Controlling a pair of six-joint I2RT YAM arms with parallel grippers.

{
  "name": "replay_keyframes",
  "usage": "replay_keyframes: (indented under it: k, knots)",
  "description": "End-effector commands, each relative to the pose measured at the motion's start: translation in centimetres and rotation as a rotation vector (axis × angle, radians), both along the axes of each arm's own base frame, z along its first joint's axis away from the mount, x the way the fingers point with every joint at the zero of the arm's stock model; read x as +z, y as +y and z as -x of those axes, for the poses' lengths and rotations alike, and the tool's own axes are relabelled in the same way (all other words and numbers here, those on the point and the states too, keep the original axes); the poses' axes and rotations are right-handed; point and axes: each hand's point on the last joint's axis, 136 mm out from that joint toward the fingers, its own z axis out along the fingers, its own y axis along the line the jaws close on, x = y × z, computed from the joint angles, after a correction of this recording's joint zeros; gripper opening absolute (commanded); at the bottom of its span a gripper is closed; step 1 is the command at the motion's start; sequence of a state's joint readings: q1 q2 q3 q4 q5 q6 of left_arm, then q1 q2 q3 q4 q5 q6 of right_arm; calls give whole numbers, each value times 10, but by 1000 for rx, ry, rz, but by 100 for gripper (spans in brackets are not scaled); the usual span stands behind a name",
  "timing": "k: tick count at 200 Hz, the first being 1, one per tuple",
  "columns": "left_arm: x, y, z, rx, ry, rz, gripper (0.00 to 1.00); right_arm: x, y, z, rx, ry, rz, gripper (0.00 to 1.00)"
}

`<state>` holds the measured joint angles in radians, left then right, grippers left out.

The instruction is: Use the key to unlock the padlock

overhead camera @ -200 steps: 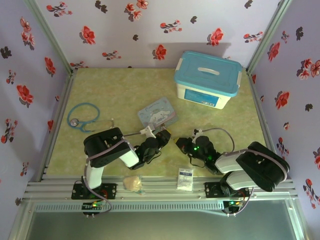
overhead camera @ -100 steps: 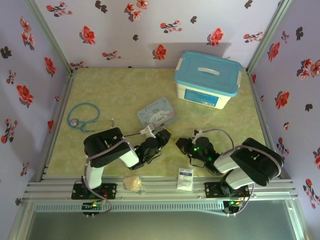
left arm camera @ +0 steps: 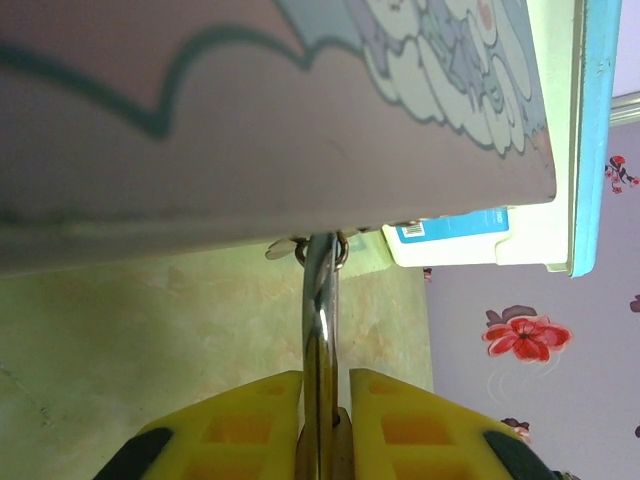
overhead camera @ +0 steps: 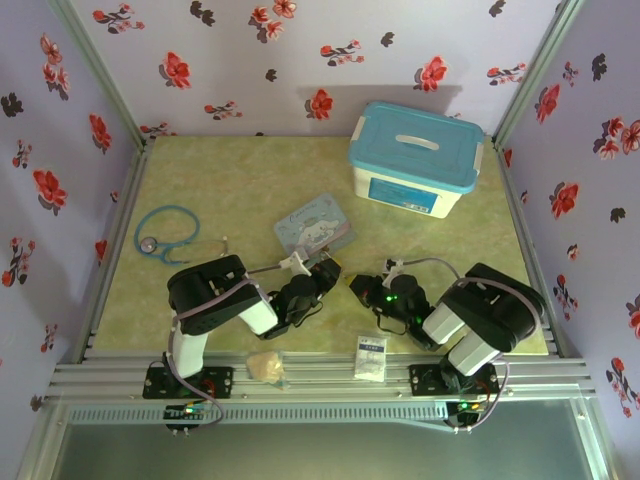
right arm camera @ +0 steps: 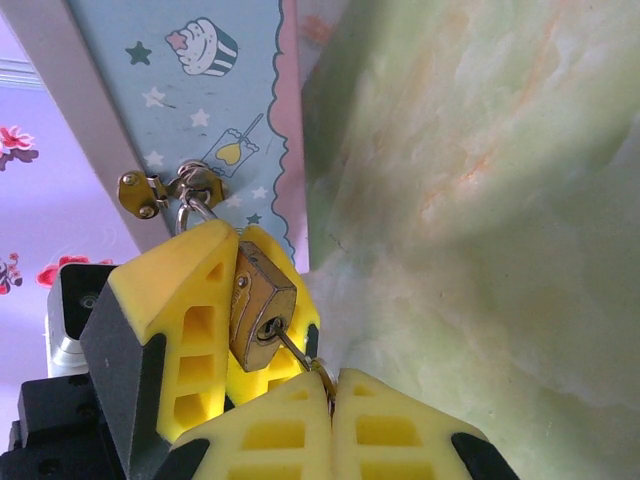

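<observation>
The brass padlock [right arm camera: 258,300] is pinched between the yellow fingers [right arm camera: 170,300] of my left gripper [left arm camera: 325,380], which is shut on it. Its thin shackle [left arm camera: 320,300] runs up into the latch ring on the edge of the blue cartoon tin [left arm camera: 250,120]. The silvery key [right arm camera: 292,348] sits with its blade in the keyhole, and my right gripper [right arm camera: 333,385] is shut on its head and ring. In the top view both grippers, left [overhead camera: 325,272] and right [overhead camera: 355,285], meet just below the tin [overhead camera: 315,225].
A white box with a blue lid [overhead camera: 415,160] stands at the back right. A blue stethoscope [overhead camera: 165,235] lies at the left. A white sachet [overhead camera: 370,357] and a beige lump [overhead camera: 265,367] rest on the front rail.
The right arm's elbow has swung left toward the middle while its gripper stays at the padlock. The left arm and the tin have not moved.
</observation>
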<state>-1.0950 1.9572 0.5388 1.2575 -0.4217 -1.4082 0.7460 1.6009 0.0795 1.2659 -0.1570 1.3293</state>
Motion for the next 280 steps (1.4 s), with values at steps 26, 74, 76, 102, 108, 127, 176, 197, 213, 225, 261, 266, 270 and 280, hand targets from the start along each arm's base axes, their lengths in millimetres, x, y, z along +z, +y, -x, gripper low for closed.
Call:
replay_keyframes:
  k: [26,74,76,102,108,127,176,197,213,225,261,266,270,280]
  knots:
    - [-11,-4,8,-20,57,39,0,21,6,-10,-17,-69,-69,0]
    - [-4,-5,10,-29,52,52,0,24,1,-20,-61,-84,-69,0]
    - [-5,-5,10,-30,53,51,0,25,0,-20,-63,-84,-70,0]
    - [-4,-5,10,-31,51,52,0,24,-4,-23,-78,-84,-66,0]
    - [-5,-4,10,-31,51,48,0,23,-4,-23,-79,-82,-64,0]
    - [-6,-4,10,-29,52,45,0,22,-5,-22,-76,-80,-60,0]
    - [-3,-14,10,-58,51,50,0,25,4,-21,-56,-93,-66,0]
    - [-5,-12,11,-53,56,49,0,36,0,-22,-78,-131,-76,0]
    - [-4,-9,10,-46,49,41,0,46,-8,-23,-107,-175,-75,0]
    - [-4,-10,10,-45,51,29,0,50,-11,-23,-117,-192,-68,0]
    - [1,-15,8,-49,50,37,0,51,1,-20,-76,-202,5,0]
    - [2,-16,7,-50,49,41,0,49,0,-19,-80,-201,11,0]
    - [3,-17,7,-52,47,46,0,49,-1,-19,-84,-201,9,0]
    - [6,-19,8,-58,49,58,0,51,-2,-20,-95,-209,-3,0]
